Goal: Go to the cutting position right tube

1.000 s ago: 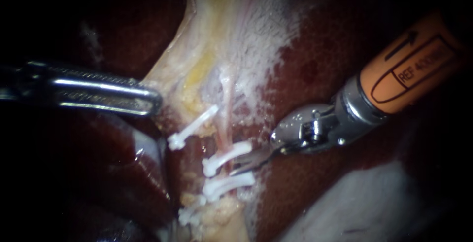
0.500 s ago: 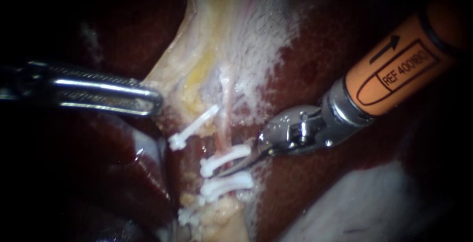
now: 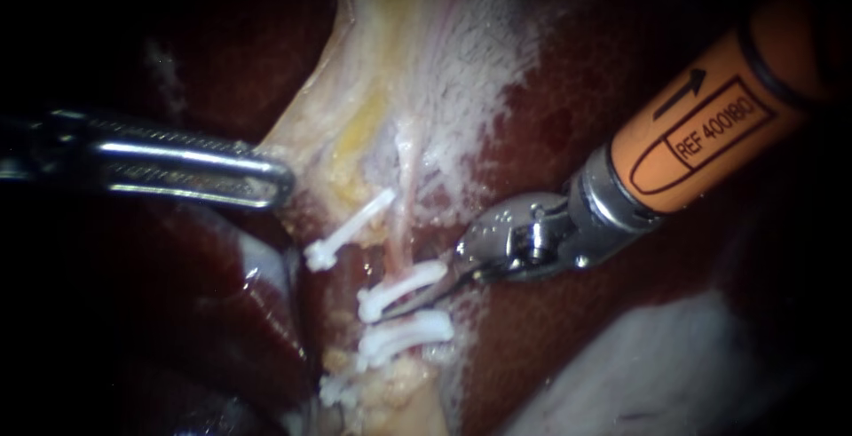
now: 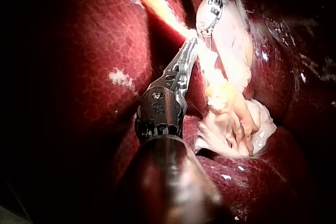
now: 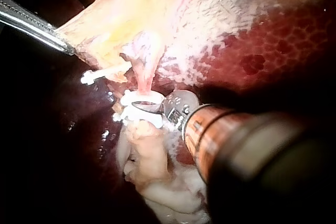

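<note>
Endoscope view, starting at the tips: the right instrument (image 3: pixel 415 299) lays its thin tip across the right tube (image 3: pixel 401 223), in the gap between the upper clip (image 3: pixel 404 282) and the lower clip (image 3: pixel 408 329). From where I stand I cannot tell whether its blades are apart or together. The left instrument (image 3: pixel 271 183) has its jaws clamped on the edge of the pale tissue (image 3: pixel 355 99), which looks pulled taut toward it. Near the right tube, on its left, a third clip (image 3: pixel 351 225) sits tilted. Dark red liver (image 3: pixel 568 134) lies all around. In the right wrist view the upper and lower clips sit stacked right at that instrument's tip.
</note>
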